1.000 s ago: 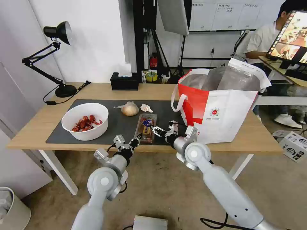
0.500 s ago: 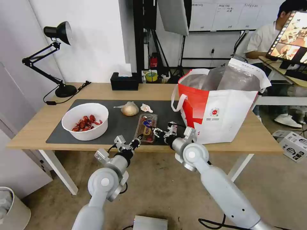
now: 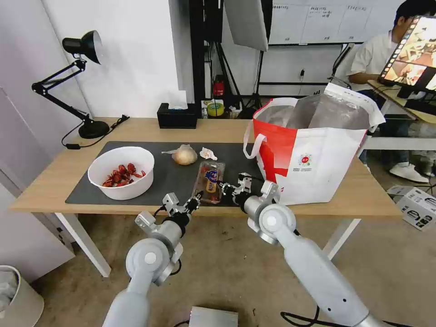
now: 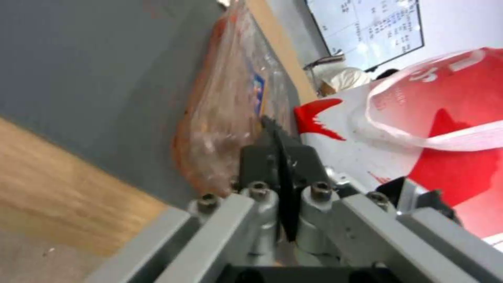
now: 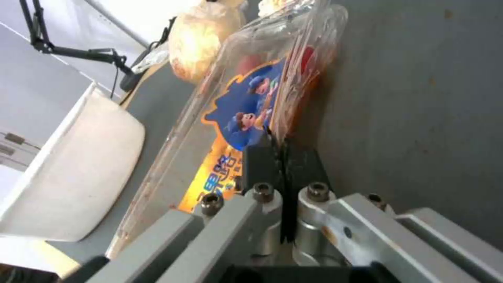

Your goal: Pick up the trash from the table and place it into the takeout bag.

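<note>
Since a second ago the tray's right edge has been pinched by the right gripper [image 3: 225, 186], and that gripper sits a touch nearer the front edge of the table [image 3: 54, 181]. Everything else lies as it did.

Left end, far corner: a black lamp [image 3: 81, 50], base on the wood. Bowl [image 3: 121, 172] next, on the left part of the mat, red shells inside. Knotted bag [image 3: 183, 155] near the mat's back edge, about mid-table, with the tissue [image 3: 208, 153] just beside it on the right. Black tissue box [image 3: 177, 116] at the table's back edge, off the mat.

Left gripper [image 3: 194, 200] at the front edge of the table, just beside the tray's near left corner. In the left wrist view its fingers [image 4: 280, 165] look pressed together with nothing visible between them; tray [image 4: 225, 118] just ahead of the tips, touching or not I cannot tell.

Right wrist view: fingers [image 5: 262, 157] closed on the tray's [image 5: 246, 110] clear rim, blue cartoon label just past the tips, bowl [image 5: 73, 173] and knotted bag [image 5: 202, 37] beyond.

Takeout bag [image 3: 313, 154] stands upright on the right end of the table, mouth open, foil lining showing, one strap drooping toward the mat.
</note>
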Robot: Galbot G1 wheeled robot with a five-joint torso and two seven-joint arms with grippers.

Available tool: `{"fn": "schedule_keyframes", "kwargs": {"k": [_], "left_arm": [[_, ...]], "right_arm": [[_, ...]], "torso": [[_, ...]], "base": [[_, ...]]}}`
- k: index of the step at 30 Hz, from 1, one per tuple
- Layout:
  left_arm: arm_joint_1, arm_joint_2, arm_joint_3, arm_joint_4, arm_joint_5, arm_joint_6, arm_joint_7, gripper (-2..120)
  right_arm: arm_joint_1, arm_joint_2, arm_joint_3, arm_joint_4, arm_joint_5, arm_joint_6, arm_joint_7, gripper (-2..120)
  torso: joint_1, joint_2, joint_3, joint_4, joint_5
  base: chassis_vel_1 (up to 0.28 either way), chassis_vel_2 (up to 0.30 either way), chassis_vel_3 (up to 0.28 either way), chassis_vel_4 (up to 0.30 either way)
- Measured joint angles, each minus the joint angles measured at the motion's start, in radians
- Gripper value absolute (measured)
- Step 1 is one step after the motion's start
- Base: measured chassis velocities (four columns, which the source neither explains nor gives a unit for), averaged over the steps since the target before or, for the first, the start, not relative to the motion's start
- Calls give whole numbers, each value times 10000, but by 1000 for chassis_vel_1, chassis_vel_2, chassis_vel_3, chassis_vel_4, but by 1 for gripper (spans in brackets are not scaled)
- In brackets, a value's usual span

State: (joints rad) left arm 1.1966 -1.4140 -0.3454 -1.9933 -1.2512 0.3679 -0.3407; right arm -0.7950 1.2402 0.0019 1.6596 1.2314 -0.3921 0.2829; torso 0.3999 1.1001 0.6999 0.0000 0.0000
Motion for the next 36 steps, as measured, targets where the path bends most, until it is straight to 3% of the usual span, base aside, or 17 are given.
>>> {"fn": "schedule_keyframes", "kwargs": {"k": [9, 11, 15, 18, 21, 26, 30, 36], "left_arm": [[57, 192, -328, -403, 83, -3, 139, 33], [251, 354, -656, -638, 339, -16, 443, 46], [486, 550, -888, -794, 617, -62, 750, 56], [853, 782, -1146, -888, 1366, -228, 1303, 67], [1407, 1077, -1472, -926, 2759, -590, 2266, 83], [1942, 1361, -1836, -1022, 4196, -1025, 3145, 97], [2414, 1504, -2130, -1031, 5551, -1604, 3830, 100], [2829, 1409, -2180, -967, 6544, -1998, 4248, 100]], "right_arm": [[-34, 58, 18, 19, -32, 5, -3, 0], [-47, 88, 36, 75, -54, 2, 1, 0], [-48, 76, 51, 174, -59, -4, -2, 0], [-27, 30, 70, 278, -58, -5, -5, 0], [-20, -7, 134, 391, -57, -5, -13, 0], [-26, 26, 238, 438, -44, 0, -18, 0], [-9, 127, 413, 552, 76, 10, -20, 0], [-6, 307, 690, 947, 446, 14, 137, 0]], "torso": [[0, 0, 0, -1, -1], [0, -1, 1, 0, -1], [0, -1, 1, 0, 0], [0, -1, 1, 0, 0], [1, -3, 1, 0, -1], [1, -3, 1, 0, -2], [0, -2, 0, 0, -1], [0, -2, 0, -1, -1]], "base": [[0, 0, 0, 0], [0, 0, 0, 0], [0, 0, 0, 0], [0, 0, 0, 0], [0, 0, 0, 0], [0, 0, 0, 0], [0, 0, 0, 0], [0, 0, 0, 0]]}}
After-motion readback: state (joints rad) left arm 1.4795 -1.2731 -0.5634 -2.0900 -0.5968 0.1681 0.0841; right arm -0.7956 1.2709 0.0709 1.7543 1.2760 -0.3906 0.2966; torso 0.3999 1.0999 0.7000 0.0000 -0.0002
